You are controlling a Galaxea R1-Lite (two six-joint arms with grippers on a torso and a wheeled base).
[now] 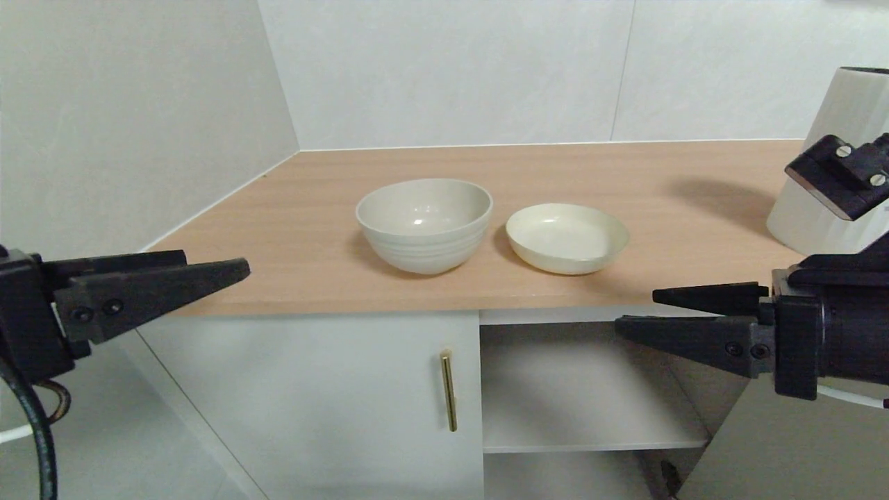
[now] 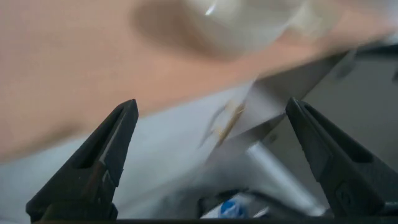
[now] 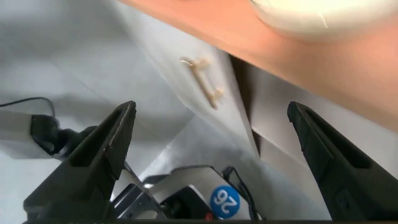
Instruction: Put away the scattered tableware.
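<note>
Two pale dishes stand side by side on the wooden counter (image 1: 292, 229): a deep ribbed bowl (image 1: 424, 222) and, to its right, a shallow cream bowl (image 1: 566, 237). Both grippers hang in front of the counter's front edge, below the dishes. My left gripper (image 1: 217, 262) is at the far left, open and holding nothing, its fingers (image 2: 93, 168) spread wide. My right gripper (image 1: 635, 309) is at the right, in front of the open cabinet compartment, open too with bare fingers (image 3: 93, 155). A blurred pale bowl (image 2: 242, 25) lies past the left gripper (image 2: 211, 106); a bowl's underside (image 3: 311, 15) shows beyond the right gripper (image 3: 211, 107).
Under the counter the left cabinet door (image 1: 333, 396) is closed, with a gold bar handle (image 1: 449, 390). The right compartment stands open, showing a white shelf (image 1: 590, 417). A tall white container (image 1: 833, 173) stands at the counter's right. Walls close off the left and the back.
</note>
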